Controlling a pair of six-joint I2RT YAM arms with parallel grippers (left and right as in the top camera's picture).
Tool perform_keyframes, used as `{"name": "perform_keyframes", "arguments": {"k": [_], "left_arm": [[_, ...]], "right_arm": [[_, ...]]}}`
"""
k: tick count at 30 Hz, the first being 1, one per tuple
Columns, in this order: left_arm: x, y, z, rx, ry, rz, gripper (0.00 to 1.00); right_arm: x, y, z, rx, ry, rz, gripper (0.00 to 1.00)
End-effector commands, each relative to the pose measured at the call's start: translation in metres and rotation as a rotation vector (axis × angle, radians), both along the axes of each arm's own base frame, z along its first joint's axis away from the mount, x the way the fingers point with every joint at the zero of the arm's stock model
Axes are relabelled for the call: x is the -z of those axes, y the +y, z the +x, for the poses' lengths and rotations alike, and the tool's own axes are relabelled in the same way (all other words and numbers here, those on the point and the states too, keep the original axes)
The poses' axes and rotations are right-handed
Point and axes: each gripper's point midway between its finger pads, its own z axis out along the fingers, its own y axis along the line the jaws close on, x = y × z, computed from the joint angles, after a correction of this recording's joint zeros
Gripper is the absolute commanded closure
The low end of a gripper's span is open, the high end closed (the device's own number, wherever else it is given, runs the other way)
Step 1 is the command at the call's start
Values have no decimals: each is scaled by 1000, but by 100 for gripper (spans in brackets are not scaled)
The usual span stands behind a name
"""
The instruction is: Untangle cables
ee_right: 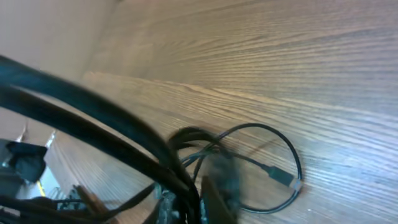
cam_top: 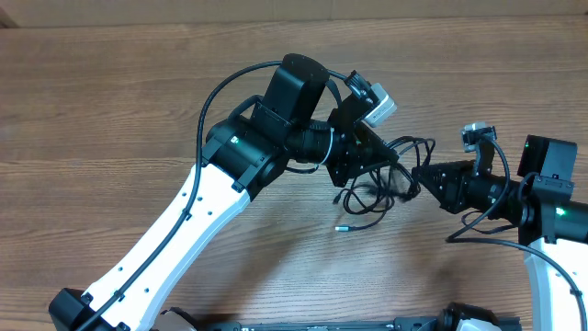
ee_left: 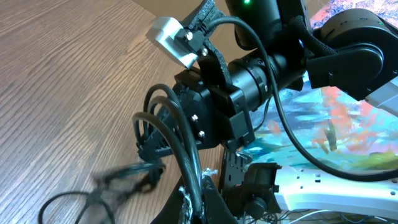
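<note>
1. Overhead is the only view with both arms. The left gripper [cam_top: 372,158] and right gripper [cam_top: 421,175] meet tip to tip mid-table [cam_top: 110,92], with the cables [cam_top: 386,184] tangled between them and touching both.
2. Overhead also shows one plug [cam_top: 342,225] dangling loose above the wood, just robot-side of the tangle.
3. Left wrist shows the right arm [ee_left: 261,74] close up. Black cords arc across it and a blurred strand hangs above the wood.
4. Right wrist shows a cord loop hanging above the wood, and blurred cords cross the foreground.
5. Jaws: shut on both grippers, the tips are buried in cords.
</note>
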Motion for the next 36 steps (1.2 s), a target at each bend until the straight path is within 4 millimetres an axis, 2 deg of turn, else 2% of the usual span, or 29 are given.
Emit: {"name": "perform_keyframes", "arguments": {"k": [1, 7, 9, 10, 11, 12, 13, 15, 18, 21, 26, 34, 36], "left_arm": [[-15, -2, -9, 35, -6, -39, 96], [-15, -1, -9, 45, -37, -39, 96], [-12, 0, -4, 30, -67, -22, 84], [-5, 2, 3, -17, -77, 14, 72], [0, 5, 11, -61, -86, 49, 45], [8, 10, 19, -115, -97, 94, 13], [25, 24, 37, -231, -116, 201, 0], [40, 39, 48, -318, -127, 298, 0], [52, 51, 49, -356, -113, 373, 0], [57, 54, 46, -355, -98, 395, 0], [57, 53, 44, -341, -93, 395, 0], [60, 42, 7, -21, -240, 373, 8], [59, 40, -3, 35, -231, 352, 10]], "right_arm": [[-6, -1, 1, 5, -20, -8, 96], [-5, 0, -2, 24, 24, 22, 96], [-5, 1, -3, 35, 48, 35, 96], [-4, 1, -4, 45, 67, 45, 96], [-3, 1, -5, 53, 84, 53, 96], [-3, 1, -6, 58, 93, 58, 96], [-2, 1, -6, 74, 116, 71, 96], [0, -2, -5, 117, 157, 80, 96], [8, -11, -2, 211, 227, 67, 96], [15, -20, 0, 303, 292, 62, 96], [13, -17, -1, 306, 306, 87, 96], [-3, 1, -5, 212, 290, 200, 96], [-10, 6, -6, 180, 278, 235, 96]]}}
